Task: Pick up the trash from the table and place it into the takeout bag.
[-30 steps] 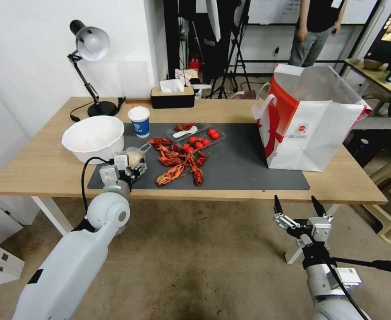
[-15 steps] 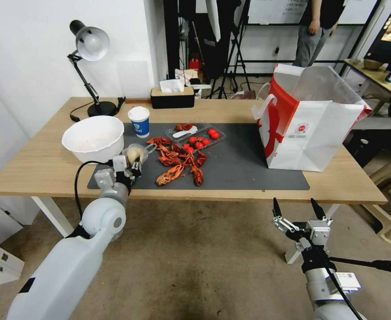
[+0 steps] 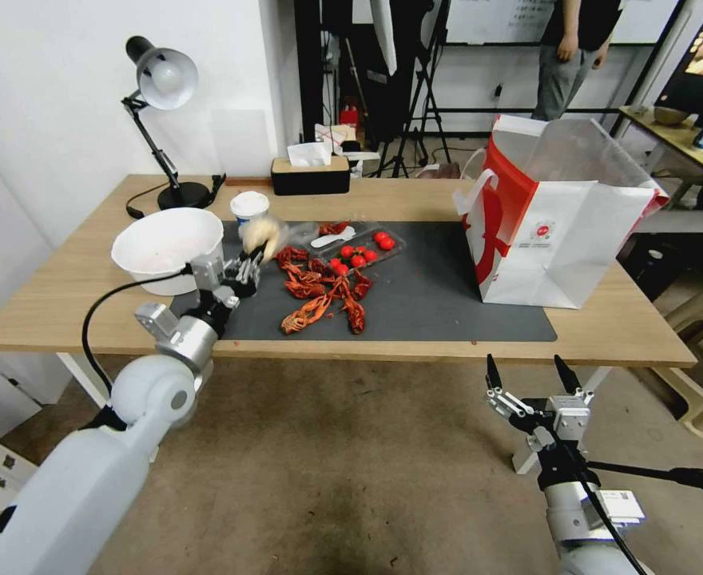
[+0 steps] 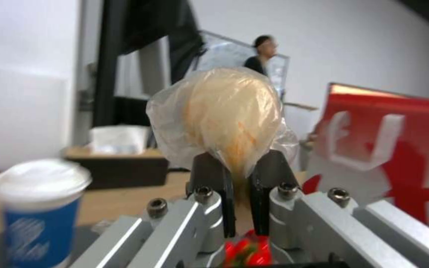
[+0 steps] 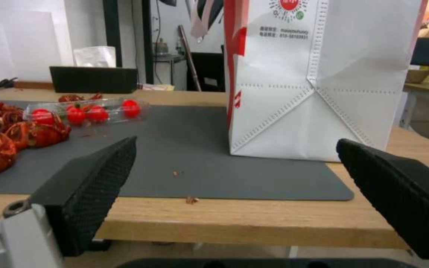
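Beige ball between left jaws

Beige ball (plastic-wrapped) — pinched aloft; takeout bag upright.

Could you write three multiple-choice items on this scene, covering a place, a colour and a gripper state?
1. Where does the takeout bag stand?
A. on the table's right part
B. on the floor
C. beside the lamp

2. What colour is the lidded paper cup?
A. green
B. blue and white
C. black

3. How is the left gripper?
A. wide open
B. shut on the small clear cup with beige ball
C. holding the bowl

Answers: 1 A, it stands on the table at the mat's right end. 2 B, blue body, white lid. 3 B, fingers pinch it.
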Tool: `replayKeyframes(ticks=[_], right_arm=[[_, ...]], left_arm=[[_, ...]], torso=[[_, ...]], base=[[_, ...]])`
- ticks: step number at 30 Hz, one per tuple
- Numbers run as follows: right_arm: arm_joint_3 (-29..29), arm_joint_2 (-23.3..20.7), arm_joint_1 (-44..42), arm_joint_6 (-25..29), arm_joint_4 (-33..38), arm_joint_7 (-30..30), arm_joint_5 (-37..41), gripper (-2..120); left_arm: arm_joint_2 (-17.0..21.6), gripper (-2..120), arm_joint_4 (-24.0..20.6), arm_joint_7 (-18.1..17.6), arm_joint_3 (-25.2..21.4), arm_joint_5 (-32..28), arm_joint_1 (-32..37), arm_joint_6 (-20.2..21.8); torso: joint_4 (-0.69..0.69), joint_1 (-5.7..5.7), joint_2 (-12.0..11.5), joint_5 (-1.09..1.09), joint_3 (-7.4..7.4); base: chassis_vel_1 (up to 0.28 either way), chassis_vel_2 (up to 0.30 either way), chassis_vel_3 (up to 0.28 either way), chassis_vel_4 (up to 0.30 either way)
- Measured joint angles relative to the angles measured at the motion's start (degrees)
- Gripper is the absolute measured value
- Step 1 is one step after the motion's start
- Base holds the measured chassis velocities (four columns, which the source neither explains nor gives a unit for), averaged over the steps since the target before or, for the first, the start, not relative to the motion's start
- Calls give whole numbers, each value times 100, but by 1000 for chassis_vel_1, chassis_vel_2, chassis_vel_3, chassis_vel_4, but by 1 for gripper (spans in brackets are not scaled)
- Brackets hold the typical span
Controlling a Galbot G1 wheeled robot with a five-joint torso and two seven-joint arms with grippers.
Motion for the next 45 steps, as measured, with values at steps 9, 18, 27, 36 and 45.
replayKeyframes(ticks=[9,18,27,36,45], right_arm=[[-5,119,-5,46,41,-64,-158,100],[-18,204,-39,50,58,-78,-261,100],[-23,332,-78,47,103,-81,-383,100],[9,390,-120,67,134,-83,-432,100],[43,386,-136,127,119,-83,-437,100]], left_arm=[[-114,5,620,1668,965,-392,-1278,-343],[-672,5,1493,2549,2014,-477,-2602,-325],[-1471,5,2492,3079,2693,-509,-3854,-300],[-2097,5,3337,3293,3107,-477,-4713,-293],[-3079,5,4449,3349,3462,-436,-5533,-300]], torso=[[0,0,0,0,0],[0,1,0,1,1],[0,1,0,1,1],[1,1,0,2,1],[0,2,-1,1,0]], base=[[0,0,0,0],[0,0,0,0],[0,0,0,0],[0,0,0,0],[0,0,0,0]])
